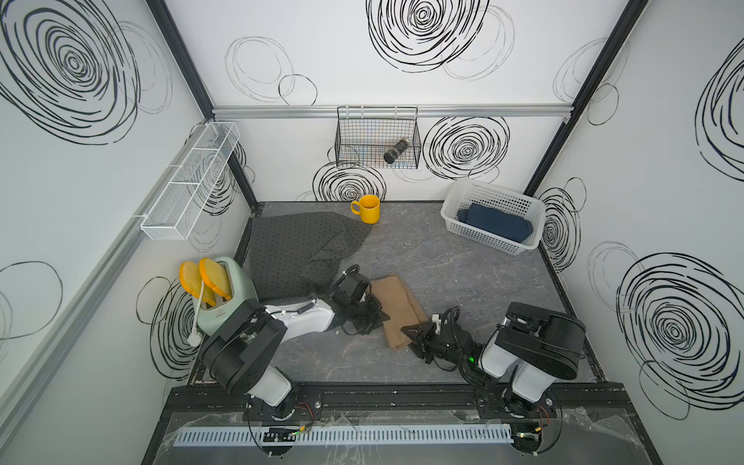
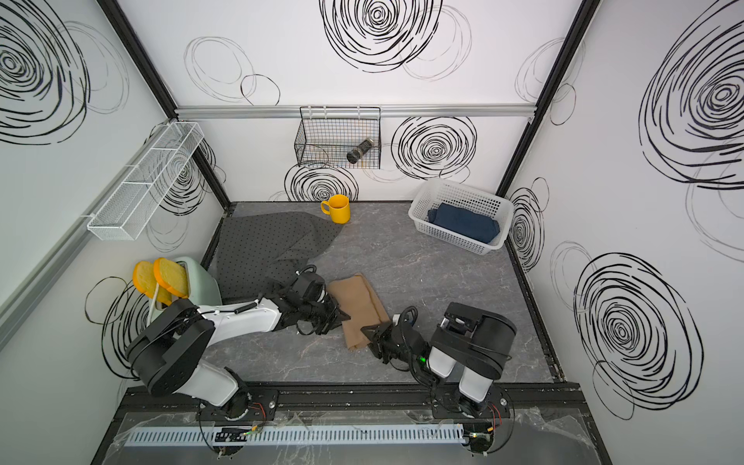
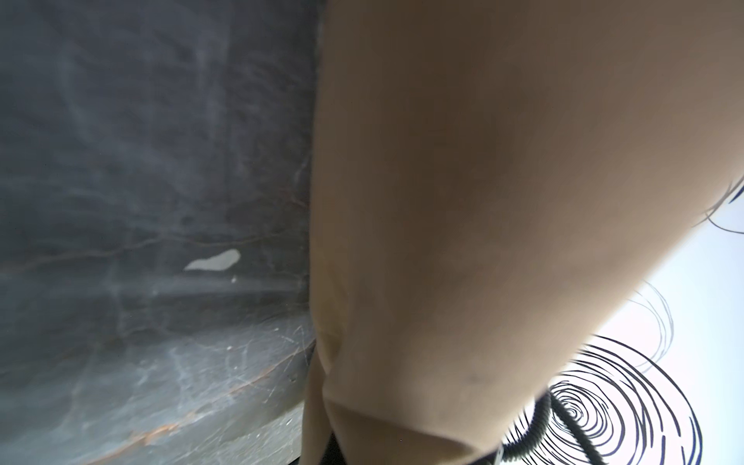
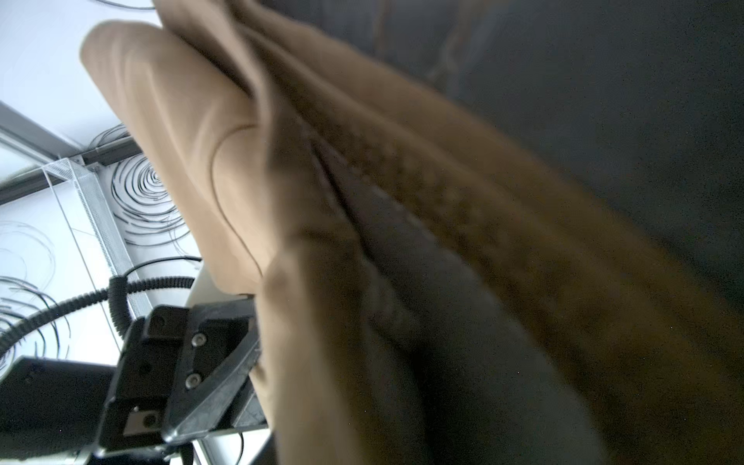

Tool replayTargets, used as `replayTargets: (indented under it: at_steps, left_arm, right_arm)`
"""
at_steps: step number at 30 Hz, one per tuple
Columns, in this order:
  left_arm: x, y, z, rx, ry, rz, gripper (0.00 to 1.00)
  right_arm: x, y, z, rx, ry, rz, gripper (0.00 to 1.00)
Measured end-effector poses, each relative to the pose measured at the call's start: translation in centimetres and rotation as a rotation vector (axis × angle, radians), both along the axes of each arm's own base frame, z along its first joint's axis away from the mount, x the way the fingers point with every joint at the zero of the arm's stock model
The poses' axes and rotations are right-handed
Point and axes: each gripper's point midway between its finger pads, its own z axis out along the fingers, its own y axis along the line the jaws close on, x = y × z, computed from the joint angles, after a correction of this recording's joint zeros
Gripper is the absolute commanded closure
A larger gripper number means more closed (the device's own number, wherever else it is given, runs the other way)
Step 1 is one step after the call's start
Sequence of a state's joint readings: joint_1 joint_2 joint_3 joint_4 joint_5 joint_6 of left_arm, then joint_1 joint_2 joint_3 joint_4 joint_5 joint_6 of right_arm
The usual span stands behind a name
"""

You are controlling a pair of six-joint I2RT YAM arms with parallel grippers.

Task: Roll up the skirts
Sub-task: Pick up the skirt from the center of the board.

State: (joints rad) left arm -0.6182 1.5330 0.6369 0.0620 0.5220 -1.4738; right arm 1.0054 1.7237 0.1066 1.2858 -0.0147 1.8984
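Now, left claw [image 1: 378,318] tight on the tan skirt [image 1: 398,300] — right claw [image 1: 412,337] alongside, state unclear.

Both top views looked steeply down from high over the front edge toward the back wall [image 1: 342,52], side by side, sharing the whole surface [image 1: 463,273]. Each wrist camera sat very near the tan skirt [image 3: 483,181], which filled much of both blurred close-ups, with the dark surface alongside.

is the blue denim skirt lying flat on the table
No, the blue skirt sits bundled inside the white basket.
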Motion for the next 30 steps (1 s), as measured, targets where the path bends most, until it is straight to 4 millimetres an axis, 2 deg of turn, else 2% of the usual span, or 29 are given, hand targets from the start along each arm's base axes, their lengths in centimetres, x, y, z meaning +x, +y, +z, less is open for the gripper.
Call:
replayTargets:
  at_steps: [2, 3, 5, 7, 8, 11, 15, 17, 19, 22, 25, 30]
  left_arm:
    - [0.1, 0.2, 0.0, 0.0, 0.001, 0.003, 1.0]
    - [0.2, 0.3, 0.0, 0.001, -0.001, 0.002, 0.99]
    - [0.2, 0.6, -0.1, 0.013, -0.006, -0.009, 0.78]
    - [0.4, 1.1, -0.1, 0.04, -0.018, -0.029, 0.5]
    - [0.7, 1.5, 0.0, 0.063, -0.03, -0.038, 0.4]
    - [2.8, 3.6, 1.0, 0.158, -0.09, -0.047, 0.2]
    - [6.9, 7.0, 4.9, 0.284, -0.266, -0.05, 0.16]
    - [8.3, 8.7, 6.9, 0.333, -0.347, -0.053, 0.13]
    - [8.8, 10.1, 7.8, 0.373, -0.389, -0.057, 0.13]
    - [8.6, 11.7, 7.4, 0.447, -0.399, -0.093, 0.12]
    - [7.9, 12.5, 6.7, 0.499, -0.395, -0.15, 0.12]
    - [7.7, 13.3, 5.5, 0.55, -0.393, -0.223, 0.14]
  right_arm:
    - [0.2, -0.2, 0.1, 0.001, -0.014, 0.002, 0.75]
    - [0.4, -0.3, 0.2, 0.0, -0.022, 0.001, 0.81]
    - [0.9, -0.4, 0.7, -0.013, -0.05, 0.011, 0.99]
    - [1.9, -0.7, 1.1, -0.058, -0.076, 0.022, 1.0]
    - [2.8, -1.0, 1.5, -0.1, -0.104, 0.02, 1.0]
    - [5.1, -1.9, 3.5, -0.216, -0.196, 0.016, 1.0]
    - [7.7, -3.6, 7.5, -0.345, -0.317, 0.007, 1.0]
    - [9.2, -5.2, 9.4, -0.413, -0.372, -0.013, 1.0]
    - [10.4, -7.0, 10.6, -0.473, -0.411, -0.035, 1.0]
    - [12.2, -10.0, 12.2, -0.552, -0.436, -0.07, 1.0]
    - [14.8, -12.6, 15.3, -0.599, -0.451, -0.111, 1.0]
    - [21.1, -17.0, 23.8, -0.594, -0.54, -0.239, 1.0]
